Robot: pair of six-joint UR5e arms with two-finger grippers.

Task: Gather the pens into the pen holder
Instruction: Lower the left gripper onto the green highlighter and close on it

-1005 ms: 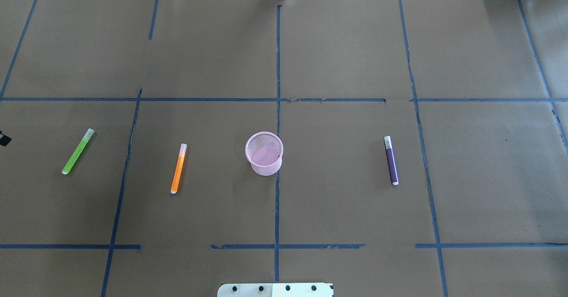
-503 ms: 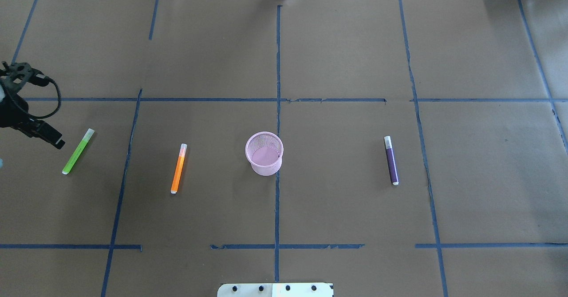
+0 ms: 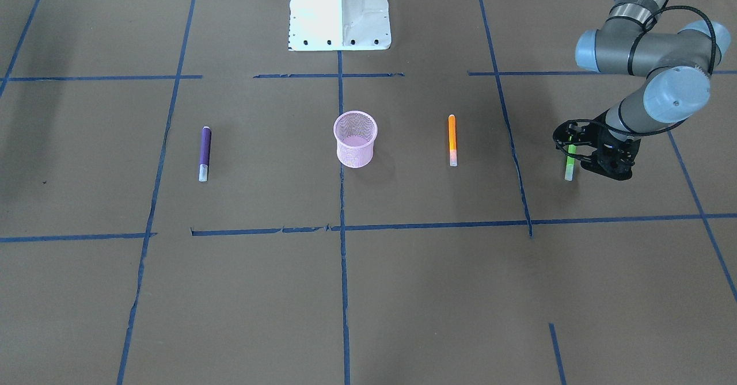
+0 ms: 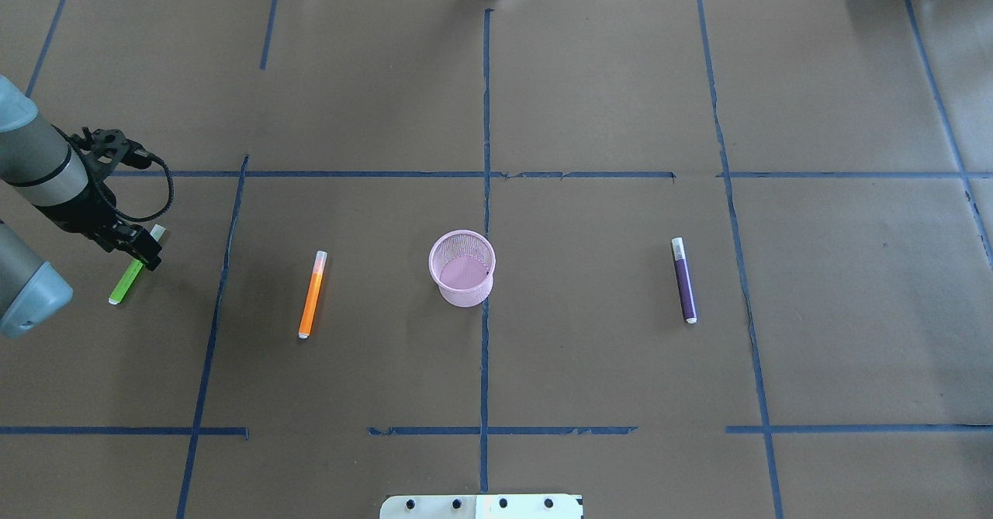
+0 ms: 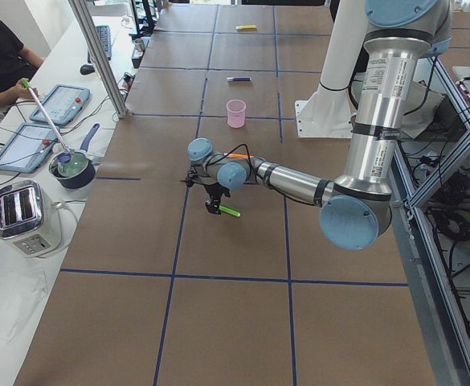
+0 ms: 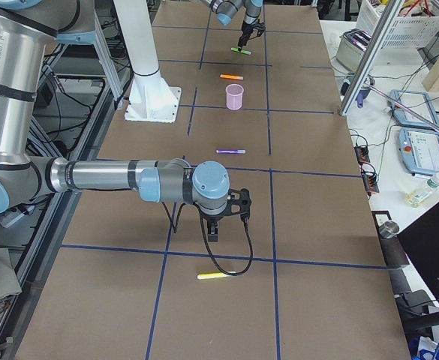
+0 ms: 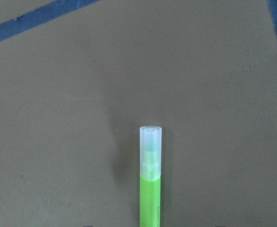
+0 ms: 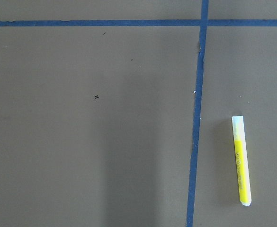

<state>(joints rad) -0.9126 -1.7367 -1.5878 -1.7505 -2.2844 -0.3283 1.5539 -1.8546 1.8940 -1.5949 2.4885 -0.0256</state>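
The pink mesh pen holder [image 4: 462, 268] stands upright at the table's middle, also in the front view [image 3: 355, 139]. The orange pen [image 4: 312, 295] lies left of it and the purple pen [image 4: 684, 282] lies right of it. The green pen [image 4: 124, 286] lies at the far left. My left gripper [image 4: 146, 255] hangs over the green pen's capped half, pointing down and open. The left wrist view shows the pen's cap end [image 7: 150, 142] centred on the bare paper. My right gripper [image 6: 213, 232] hangs over the table's right end, far from the holder; I cannot tell whether it is open or shut.
A yellow pen [image 6: 217, 275] lies beyond the right gripper near the table's right end, also in the right wrist view [image 8: 241, 161]. Brown paper with blue tape lines [image 4: 485, 348] covers the table. The robot's white base [image 3: 339, 11] stands in front of the holder.
The left arm has come in from the left edge and moved right, ending over the green pen. The pens and the holder have not moved.
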